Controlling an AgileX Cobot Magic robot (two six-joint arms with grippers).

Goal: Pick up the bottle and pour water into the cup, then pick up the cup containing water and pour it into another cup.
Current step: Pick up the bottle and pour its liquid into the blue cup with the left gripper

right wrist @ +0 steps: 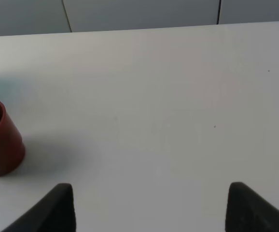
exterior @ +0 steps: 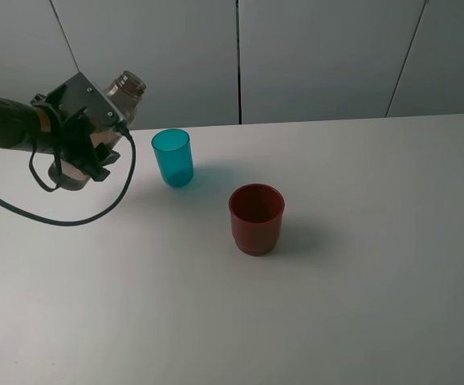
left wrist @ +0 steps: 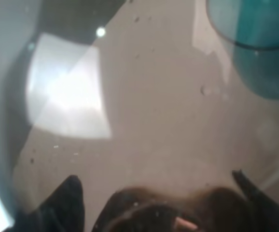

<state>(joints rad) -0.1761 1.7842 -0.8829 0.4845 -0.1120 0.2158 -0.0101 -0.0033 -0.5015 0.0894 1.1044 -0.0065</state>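
Okay, leftmost in the high view we have the left gripper (exterior: 83, 152) on a dark arm that enters from the left edge. Its jaws are clamped around the body of the bottle (exterior: 126, 86). The bottle is tilted, base low and to the left, open threaded neck up and to the right, leaning toward the teal cup (exterior: 172, 157). The mouth sits left of the cup's rim, not over it. A black cable (exterior: 63, 222) loops from the gripper down across the table (exterior: 376, 305).

The left wrist view looks through the clear bottle wall, which fills most of that picture. 2 dark fingers (left wrist: 67, 205) flank it, and the teal cup's rim shows past it. We cannot tell whether there is water in the bottle or in the cup.

Next to the right, the teal cup stands upright on the table, near the back edge. Further right and nearer the camera stands the red cup (exterior: 256, 218), also upright, wider and stouter. The 2 cups are near each other but apart.

The right gripper (right wrist: 149, 193) does not show in the high view. In its wrist view the 2 dark fingers (right wrist: 52, 210) are spread wide over bare table with nothing between them. The red cup stands off to one side, well clear of the fingers.
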